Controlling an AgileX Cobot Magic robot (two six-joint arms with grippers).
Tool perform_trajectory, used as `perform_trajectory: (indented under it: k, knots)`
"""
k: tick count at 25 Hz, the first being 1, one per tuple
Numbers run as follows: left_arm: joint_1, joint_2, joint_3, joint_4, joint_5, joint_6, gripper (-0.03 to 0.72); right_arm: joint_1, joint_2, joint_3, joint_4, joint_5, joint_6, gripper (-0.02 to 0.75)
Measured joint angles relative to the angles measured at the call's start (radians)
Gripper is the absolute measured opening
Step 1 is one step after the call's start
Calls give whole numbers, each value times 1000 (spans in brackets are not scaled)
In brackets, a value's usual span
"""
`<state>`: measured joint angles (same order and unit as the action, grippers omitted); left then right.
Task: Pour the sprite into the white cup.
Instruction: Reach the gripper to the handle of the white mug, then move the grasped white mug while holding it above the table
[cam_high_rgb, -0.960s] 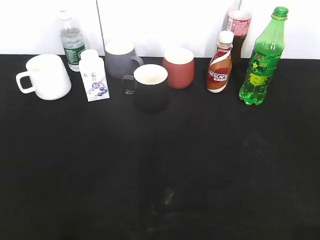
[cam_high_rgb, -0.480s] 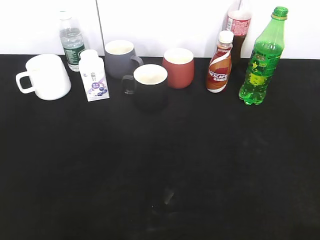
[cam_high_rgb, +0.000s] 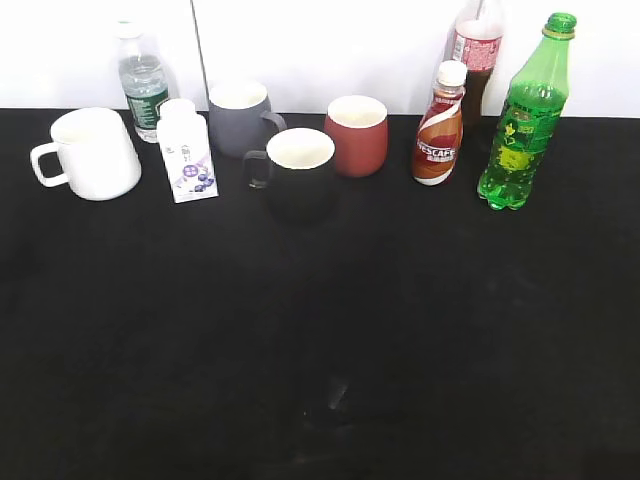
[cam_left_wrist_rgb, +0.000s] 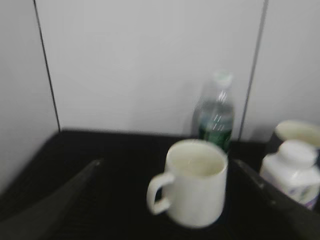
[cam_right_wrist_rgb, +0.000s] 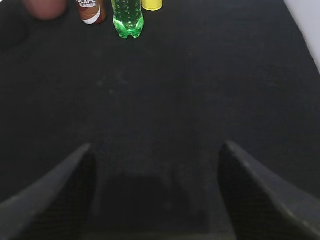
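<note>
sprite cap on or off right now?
On. The sprite stands upright at the table's back right with its green cap seated on the neck; no end effector touches it.

Each end effector (cam_right_wrist_rgb: 157, 195) has two dark, broad, tapering, finely textured fingers (cam_left_wrist_rgb: 55, 205).

White cup (cam_high_rgb: 88, 153) not moved since earlier frames.
</note>
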<state>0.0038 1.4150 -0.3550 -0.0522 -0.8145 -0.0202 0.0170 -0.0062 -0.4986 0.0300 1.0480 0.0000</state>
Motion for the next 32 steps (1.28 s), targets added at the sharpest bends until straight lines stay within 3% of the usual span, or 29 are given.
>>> perform_trajectory:
  k: [3,6,10,18,24,28,32]
  knots:
    - [20,351,-95,-20,-162,0,564,0,0,0,0,0,0,565]
    - [38,559,-239,-21,-192,0,564,0,0,0,0,0,0,565]
    - [40,709,-424,-21,-164,0,564,0,0,0,0,0,0,565]
    - [91,847,-649,9,-67,0,551,0,0,0,0,0,0,565]
    - [101,934,-810,159,-36,-1,359,0,0,0,0,0,0,565]
    - [103,945,-839,244,-34,-21,64,0,0,0,0,0,0,565]
    - [104,937,-826,270,-43,-30,64,0,0,0,0,0,0,565]
